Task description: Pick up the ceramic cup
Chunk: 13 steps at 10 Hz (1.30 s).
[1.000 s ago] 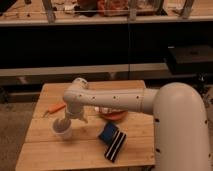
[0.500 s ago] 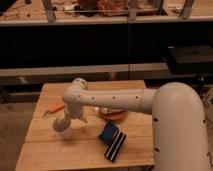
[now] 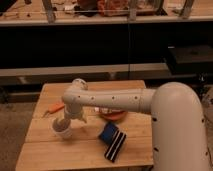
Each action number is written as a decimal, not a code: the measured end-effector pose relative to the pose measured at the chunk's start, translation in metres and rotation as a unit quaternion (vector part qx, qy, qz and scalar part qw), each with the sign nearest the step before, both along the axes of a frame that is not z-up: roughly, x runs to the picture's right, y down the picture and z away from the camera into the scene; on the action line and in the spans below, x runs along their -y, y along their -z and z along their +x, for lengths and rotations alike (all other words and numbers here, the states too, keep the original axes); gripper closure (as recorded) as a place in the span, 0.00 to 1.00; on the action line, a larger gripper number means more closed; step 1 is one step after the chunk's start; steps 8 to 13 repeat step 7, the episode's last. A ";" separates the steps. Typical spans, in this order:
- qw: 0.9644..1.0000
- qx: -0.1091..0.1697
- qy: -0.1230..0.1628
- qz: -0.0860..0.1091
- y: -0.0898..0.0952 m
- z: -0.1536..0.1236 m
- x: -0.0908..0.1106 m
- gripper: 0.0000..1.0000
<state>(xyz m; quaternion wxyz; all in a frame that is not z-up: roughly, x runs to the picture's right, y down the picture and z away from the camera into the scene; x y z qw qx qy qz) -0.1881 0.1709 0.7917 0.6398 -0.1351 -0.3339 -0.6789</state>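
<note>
A blue-and-black object (image 3: 112, 140) is lying nearest on the wooden table (image 3: 45, 150). To its left, the ceramic cup (image 3: 63, 130) is being met from above by the gripper (image 3: 63, 123); its jaws are open. Farther back, an orange plate (image 3: 114, 115) and an orange tool (image 3: 53, 108) are resting.

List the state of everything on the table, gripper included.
Cup: upright on the table, front left.
Gripper: down at the cup's rim.
Orange plate: flat, mostly hidden behind the arm.
Blue-black item: lying flat near the front edge.
Orange tool: lying flat, left.
</note>
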 end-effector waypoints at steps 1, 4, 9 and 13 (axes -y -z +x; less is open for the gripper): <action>1.000 0.000 0.000 0.000 -0.001 0.000 0.000 0.20; 1.000 0.002 0.003 0.002 -0.002 -0.004 -0.002 0.20; 1.000 0.002 0.004 0.003 -0.004 -0.004 -0.002 0.20; 1.000 0.002 0.004 0.003 -0.004 -0.004 -0.002 0.20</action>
